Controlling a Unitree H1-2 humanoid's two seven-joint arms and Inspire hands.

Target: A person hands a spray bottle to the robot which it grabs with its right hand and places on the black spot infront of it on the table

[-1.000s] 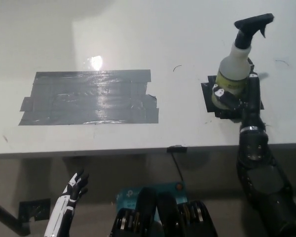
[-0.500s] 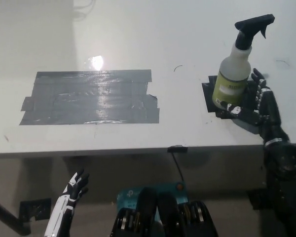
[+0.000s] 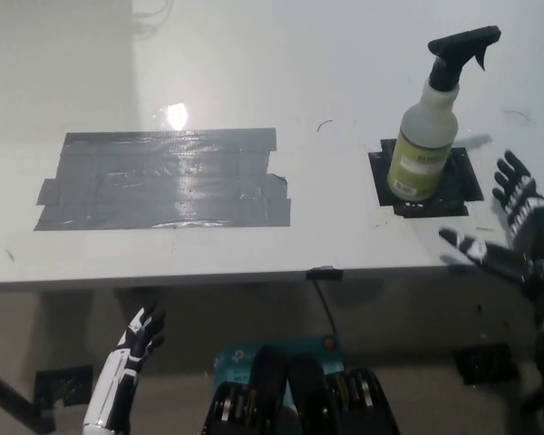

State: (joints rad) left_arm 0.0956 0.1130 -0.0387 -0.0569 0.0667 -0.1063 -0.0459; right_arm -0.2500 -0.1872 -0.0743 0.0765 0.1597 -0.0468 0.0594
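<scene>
A spray bottle (image 3: 426,136) with a pale body, yellow-green label and black trigger head stands upright on the small black tape spot (image 3: 467,186) at the table's right. My black right hand (image 3: 517,236) is open, fingers spread, to the right of the spot and nearer the table's front edge, clear of the bottle. The white left hand (image 3: 136,333) hangs open below the table edge at lower left.
A large patch of grey tape (image 3: 163,178) covers the left middle of the white table (image 3: 254,72). A small black clip (image 3: 325,272) sits on the front edge. Under the table lie a teal box (image 3: 231,362) and a black floor mark (image 3: 62,384).
My right hand has let go of the bottle and drawn back to the right and toward the table's front edge, fingers spread. The bottle stays upright on the black spot. The left hand stays put.
</scene>
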